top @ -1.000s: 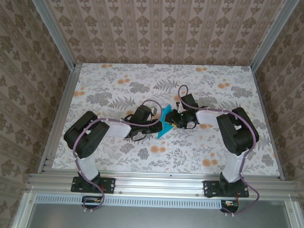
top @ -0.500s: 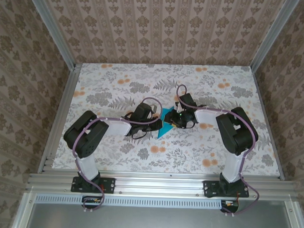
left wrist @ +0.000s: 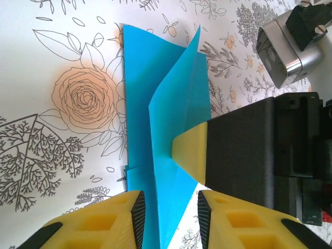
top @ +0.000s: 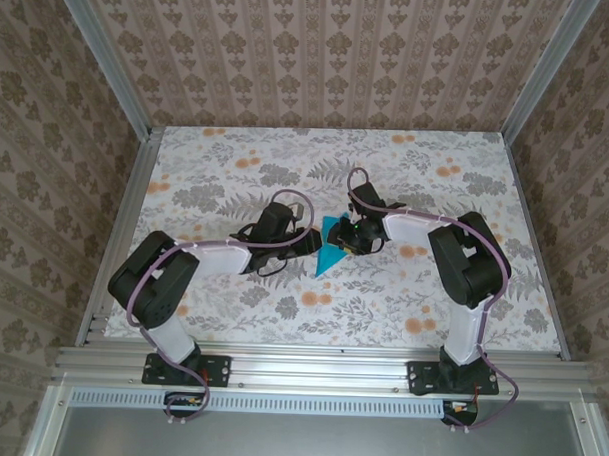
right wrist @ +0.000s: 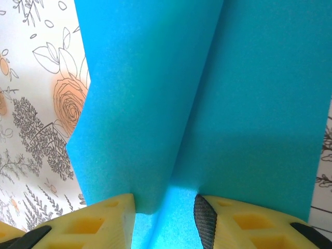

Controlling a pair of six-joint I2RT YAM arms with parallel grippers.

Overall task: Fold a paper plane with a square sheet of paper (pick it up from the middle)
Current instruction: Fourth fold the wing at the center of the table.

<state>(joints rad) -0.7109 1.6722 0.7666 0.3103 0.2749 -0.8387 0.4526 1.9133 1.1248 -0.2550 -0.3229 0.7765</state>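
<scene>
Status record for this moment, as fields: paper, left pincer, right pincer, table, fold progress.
paper: square sheet of paper, teal, partly folded, one flap standing up along a crease
left pincer: left pincer, jaws apart, the paper's near end between them
right pincer: right pincer, jaws apart, straddling the raised crease; one fingertip rests on the paper
table: table, floral cover, paper near its middle
fold progress: no finished plane yet

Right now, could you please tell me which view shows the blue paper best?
The left wrist view: the paper shows most of its outline and raised fold. The right wrist view crops its edges; the top view makes it tiny.
</scene>
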